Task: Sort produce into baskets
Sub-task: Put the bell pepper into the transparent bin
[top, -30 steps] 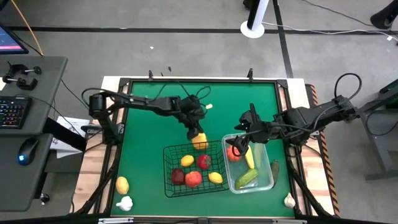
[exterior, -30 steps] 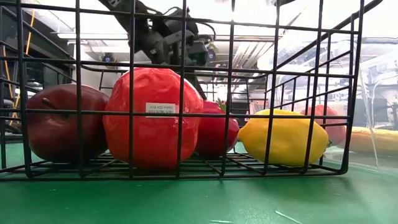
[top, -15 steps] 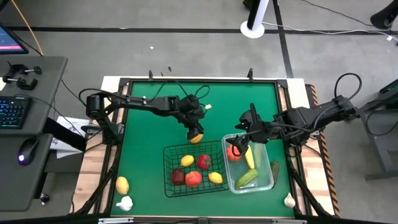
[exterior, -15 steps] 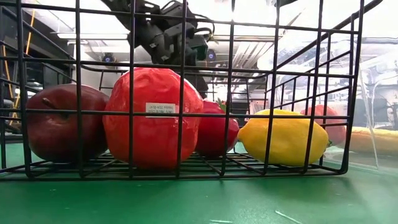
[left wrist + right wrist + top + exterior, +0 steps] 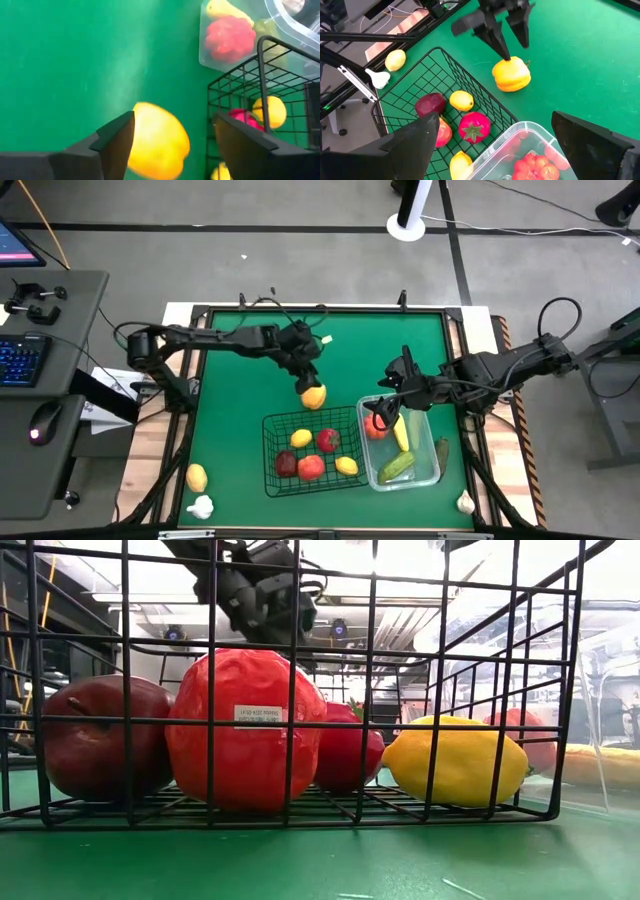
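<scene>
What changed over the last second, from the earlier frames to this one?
The left gripper opened and let go of the yellow pepper, which now sits on the green mat just outside the black wire basket, not in it. The left arm drew back, away from the basket. The right gripper stayed open over the clear tub; the produce in both baskets and on the mat did not move.
</scene>
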Robot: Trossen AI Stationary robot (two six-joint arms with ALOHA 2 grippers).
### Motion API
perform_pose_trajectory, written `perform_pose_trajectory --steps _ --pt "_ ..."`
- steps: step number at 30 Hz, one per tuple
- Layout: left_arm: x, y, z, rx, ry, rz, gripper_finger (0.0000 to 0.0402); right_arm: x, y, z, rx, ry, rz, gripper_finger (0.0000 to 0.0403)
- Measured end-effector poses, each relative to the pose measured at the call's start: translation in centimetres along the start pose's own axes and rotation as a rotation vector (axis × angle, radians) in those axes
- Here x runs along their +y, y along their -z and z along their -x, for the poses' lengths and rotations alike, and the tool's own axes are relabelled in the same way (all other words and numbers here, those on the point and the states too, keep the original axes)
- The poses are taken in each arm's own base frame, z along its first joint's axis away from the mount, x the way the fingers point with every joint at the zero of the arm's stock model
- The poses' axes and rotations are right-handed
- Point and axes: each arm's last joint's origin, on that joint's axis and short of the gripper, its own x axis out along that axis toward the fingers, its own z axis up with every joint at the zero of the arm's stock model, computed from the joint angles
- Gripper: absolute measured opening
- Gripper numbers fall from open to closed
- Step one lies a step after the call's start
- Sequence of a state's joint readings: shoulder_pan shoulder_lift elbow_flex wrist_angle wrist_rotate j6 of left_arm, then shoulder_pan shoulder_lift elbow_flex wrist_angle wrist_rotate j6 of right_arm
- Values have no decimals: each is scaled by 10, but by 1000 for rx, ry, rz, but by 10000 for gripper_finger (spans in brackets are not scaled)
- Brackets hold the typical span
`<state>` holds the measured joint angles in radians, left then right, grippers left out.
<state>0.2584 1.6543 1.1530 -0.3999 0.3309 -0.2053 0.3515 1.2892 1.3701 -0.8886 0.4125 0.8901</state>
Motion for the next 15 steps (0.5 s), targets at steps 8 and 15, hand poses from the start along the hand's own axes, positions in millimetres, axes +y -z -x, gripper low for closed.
perform_pose_trajectory --steps 8,15 --pt "3 13 11 73 -213 327 297 -1 0 0 -6 23 7 378" --pt "-15 10 5 -40 -253 455 299 -3 0 0 -21 46 11 378"
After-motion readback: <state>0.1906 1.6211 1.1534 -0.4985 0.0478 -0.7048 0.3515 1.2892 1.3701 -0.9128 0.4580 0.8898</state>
